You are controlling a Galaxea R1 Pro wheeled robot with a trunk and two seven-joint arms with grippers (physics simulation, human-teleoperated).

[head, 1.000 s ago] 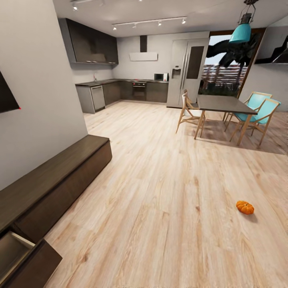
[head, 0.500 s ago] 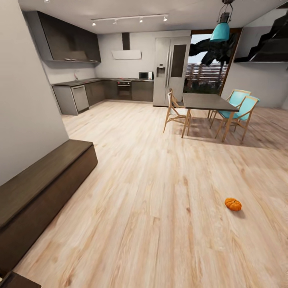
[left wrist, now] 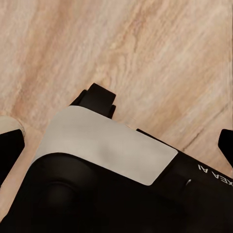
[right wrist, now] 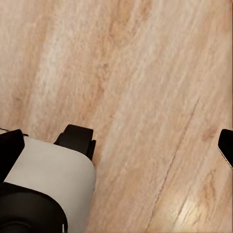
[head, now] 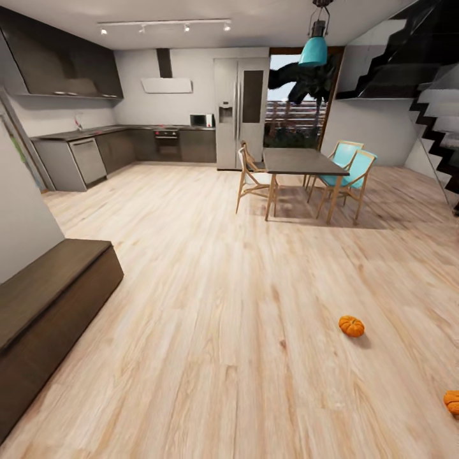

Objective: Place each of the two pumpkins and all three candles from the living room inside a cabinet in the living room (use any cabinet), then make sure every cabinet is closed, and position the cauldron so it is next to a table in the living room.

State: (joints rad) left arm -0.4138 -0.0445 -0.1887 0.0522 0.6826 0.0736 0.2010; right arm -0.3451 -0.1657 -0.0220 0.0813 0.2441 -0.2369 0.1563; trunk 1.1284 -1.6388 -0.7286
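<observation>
View swung right; second pumpkin point(head: 452, 402) edge-cropped; both tools empty.

A cabinet point(head: 51, 299) is set along the wall at the left. One pumpkin point(head: 351, 326) is found on the floor point(head: 217, 306) to the right, well apart from it; a second pumpkin point(head: 452, 402) is cut by the right edge, nearer. A dining table point(head: 301, 162) with chairs point(head: 347, 172) is placed farther back, the kitchen counter point(head: 115, 131) behind at the left.

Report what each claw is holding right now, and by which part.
Nothing. Both wrist views show bare wood floor between the fingers, and both pumpkins lie loose on it.
</observation>
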